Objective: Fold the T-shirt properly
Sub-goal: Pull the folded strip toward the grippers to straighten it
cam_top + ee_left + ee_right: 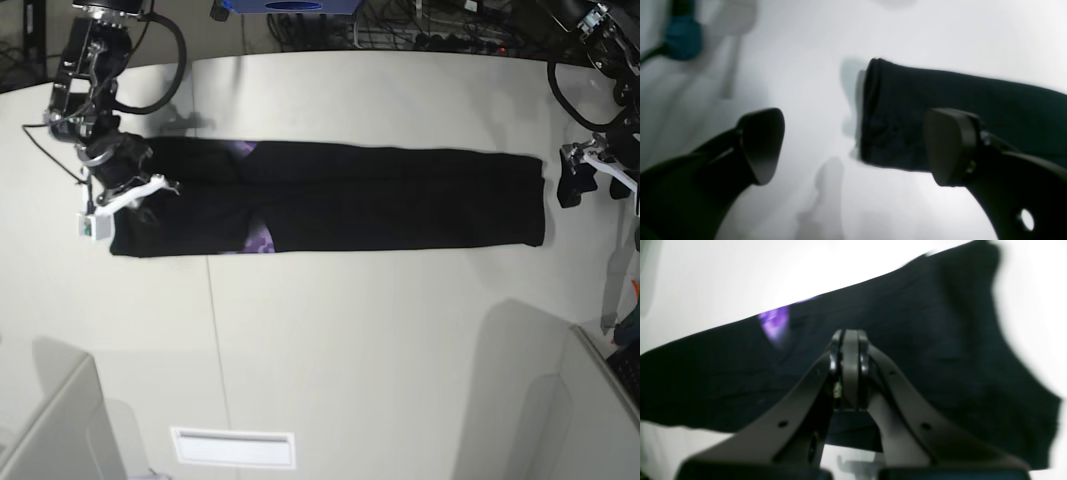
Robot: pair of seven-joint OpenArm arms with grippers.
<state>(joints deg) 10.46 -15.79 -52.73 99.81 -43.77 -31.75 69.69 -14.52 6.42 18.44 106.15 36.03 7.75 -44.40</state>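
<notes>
The left claw (853, 146) is seen spread wide and empty, just before the T-shirt (940, 113); the right claw (849, 373) is pressed shut over purple-printed cloth.

black t-shirt (330, 197), purple print patches; white table (350, 340)

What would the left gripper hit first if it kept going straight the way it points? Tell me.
Probably the bare white table. The open left gripper aims just past the end of the T-shirt, whose edge lies close beside that line; depth is unclear.
</notes>
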